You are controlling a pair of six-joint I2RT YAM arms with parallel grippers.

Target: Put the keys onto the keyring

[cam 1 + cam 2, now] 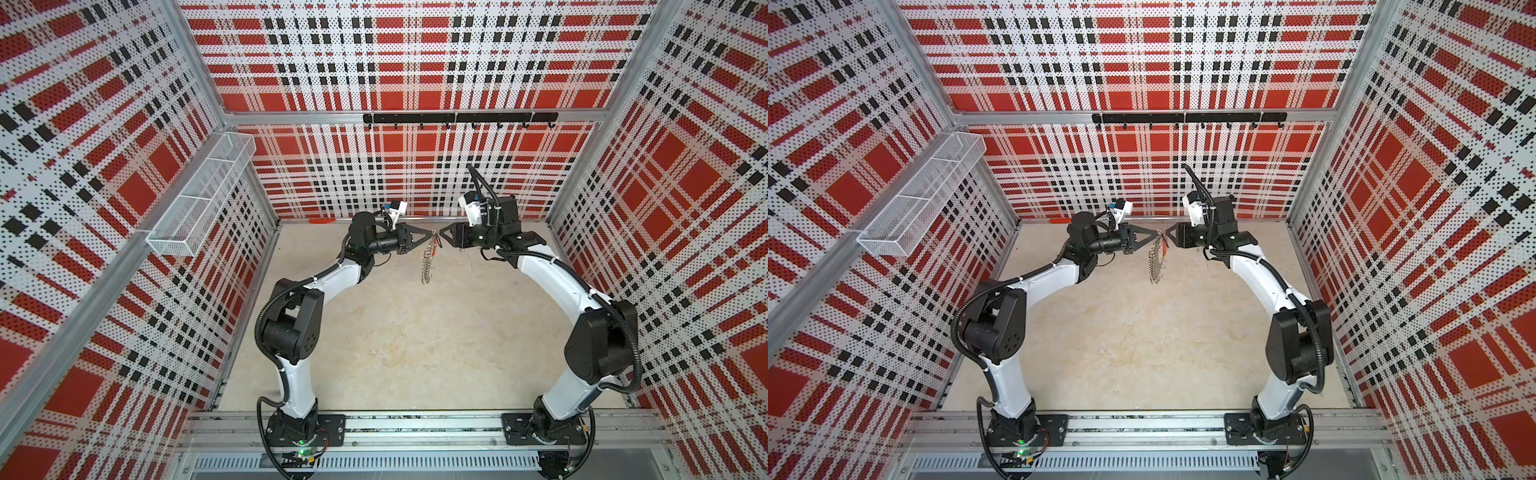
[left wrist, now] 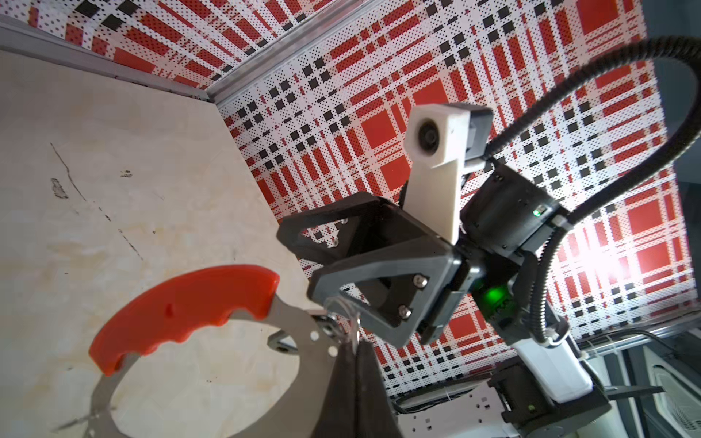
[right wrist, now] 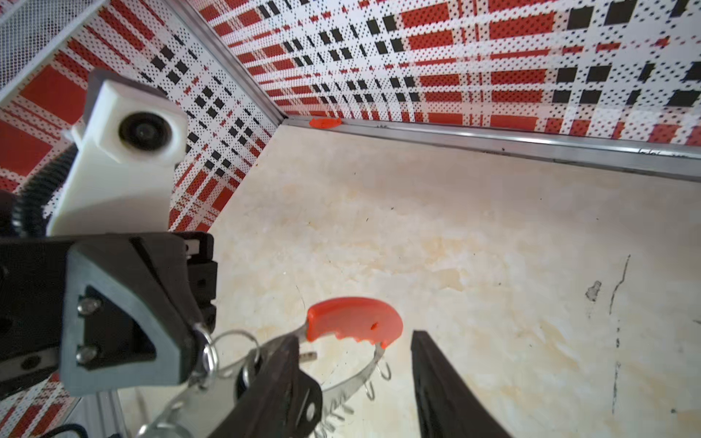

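White wire basket hangs on the left wall, w/ 3 parts inside. Long black hook bar is up on the back wall. Walls are red, black & white squares. Small orange bit lies at the back edge of the tan table. Table has dark scratches.

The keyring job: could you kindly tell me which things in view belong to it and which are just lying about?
Job: keyring, held up by the shut left gripper; keys close beside it; open right gripper.
Lying about: orange piece by the back wall; mesh basket; hook rail.
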